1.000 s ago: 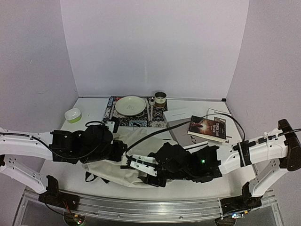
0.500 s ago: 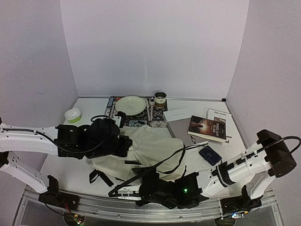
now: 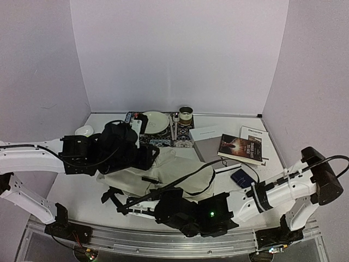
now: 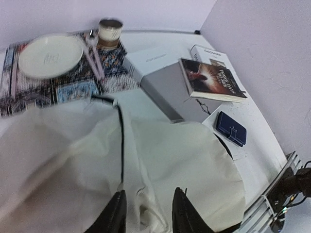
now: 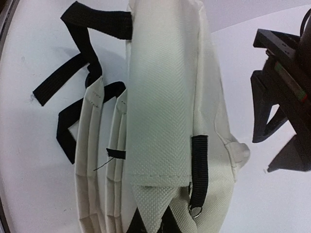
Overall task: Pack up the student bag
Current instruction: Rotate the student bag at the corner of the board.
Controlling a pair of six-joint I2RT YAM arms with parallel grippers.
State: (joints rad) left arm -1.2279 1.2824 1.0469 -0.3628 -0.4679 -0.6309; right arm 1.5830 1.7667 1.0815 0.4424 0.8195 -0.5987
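Cream fabric backpack [image 3: 177, 170] is lying mid-table, at 6 o'clock from the round white plate [image 3: 158, 121]. Right gripper [image 5: 154, 222] is pinching its woven edge, with a small metal ring [image 5: 196, 211] showing only in that wrist view. The left gripper [image 4: 148, 213] is hovering above, fingers parted.

We see the student bag [image 5: 165, 121] as cream cloth with a coarse, matt weave. Its straps [image 5: 97, 22] are black ribbed webbing, and one carries a small ring [image 5: 196, 211] of shiny metal. The worktop [image 5: 29, 160] looks smooth and white. We find the book [image 4: 211, 80] cover glossy and the plate [image 4: 50, 49] smooth and pale.
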